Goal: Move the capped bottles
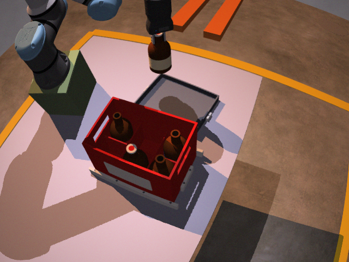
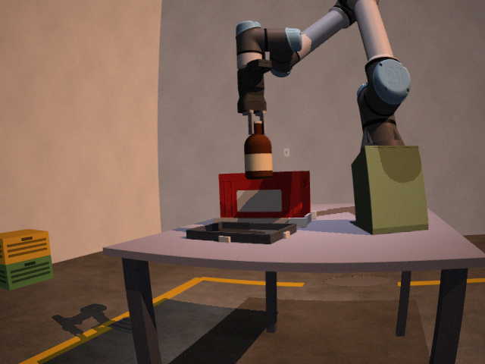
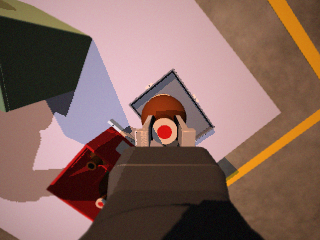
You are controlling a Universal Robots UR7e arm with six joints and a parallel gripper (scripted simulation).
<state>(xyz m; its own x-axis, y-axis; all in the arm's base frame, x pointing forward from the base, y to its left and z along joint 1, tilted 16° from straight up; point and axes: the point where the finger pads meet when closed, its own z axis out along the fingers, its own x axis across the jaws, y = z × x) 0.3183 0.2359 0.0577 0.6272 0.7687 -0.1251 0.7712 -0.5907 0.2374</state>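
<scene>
My gripper (image 1: 159,36) is shut on the neck of a capped brown bottle (image 1: 159,54) with a pale label. The bottle hangs upright, high above the dark empty tray (image 1: 180,98). It also shows in the exterior view (image 2: 258,152) and from above in the wrist view (image 3: 164,131), where its red-and-white cap sits between the fingers over the tray. The red crate (image 1: 140,146) stands next to the tray. It holds one capped bottle (image 1: 131,149) and three open bottles (image 1: 118,124) (image 1: 174,141) (image 1: 160,163).
The arm's green pedestal (image 1: 64,84) stands left of the crate. Two orange bars (image 1: 205,17) lie on the floor beyond the table. The table's edge runs close behind the tray.
</scene>
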